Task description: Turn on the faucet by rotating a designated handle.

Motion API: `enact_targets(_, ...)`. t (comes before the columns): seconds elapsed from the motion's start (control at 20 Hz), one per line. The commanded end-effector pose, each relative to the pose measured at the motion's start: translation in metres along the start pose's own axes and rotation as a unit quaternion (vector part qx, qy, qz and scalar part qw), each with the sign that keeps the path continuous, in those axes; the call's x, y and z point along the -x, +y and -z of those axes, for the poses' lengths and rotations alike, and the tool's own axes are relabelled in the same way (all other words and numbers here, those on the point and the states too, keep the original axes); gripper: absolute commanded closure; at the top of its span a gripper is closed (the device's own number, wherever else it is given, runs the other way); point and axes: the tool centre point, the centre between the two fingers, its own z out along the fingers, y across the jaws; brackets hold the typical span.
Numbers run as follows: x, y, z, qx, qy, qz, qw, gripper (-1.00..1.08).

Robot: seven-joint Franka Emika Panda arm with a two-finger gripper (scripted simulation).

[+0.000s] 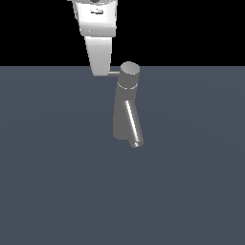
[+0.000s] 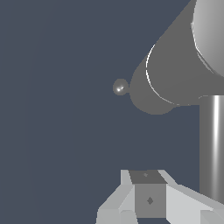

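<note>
The white blocky gripper (image 1: 101, 72) hangs down from above, its tip right at the outer end of the thin grey metal rod handle (image 1: 114, 73); whether its fingers are parted or closed I cannot tell. The handle juts sideways from the cylindrical cap of the grey tapered metal faucet (image 1: 125, 112), which stands on the flat dark blue-grey floor (image 1: 48, 182), slanted spout pointing downward.

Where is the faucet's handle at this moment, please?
In the exterior view, the handle projects sideways from the cap atop the faucet toward the exterior view's left, its outer end meeting the lower end of the gripper.
</note>
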Motion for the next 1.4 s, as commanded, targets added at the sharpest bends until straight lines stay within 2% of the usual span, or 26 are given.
enact_targets(0.0, 0.000, 0.005, 0.000, 0.000, 0.000, 0.000, 1.0000, 1.08)
enact_targets(1.35, 0.005, 0.058, 0.000, 0.000, 0.001, 0.000, 1.0000, 1.08)
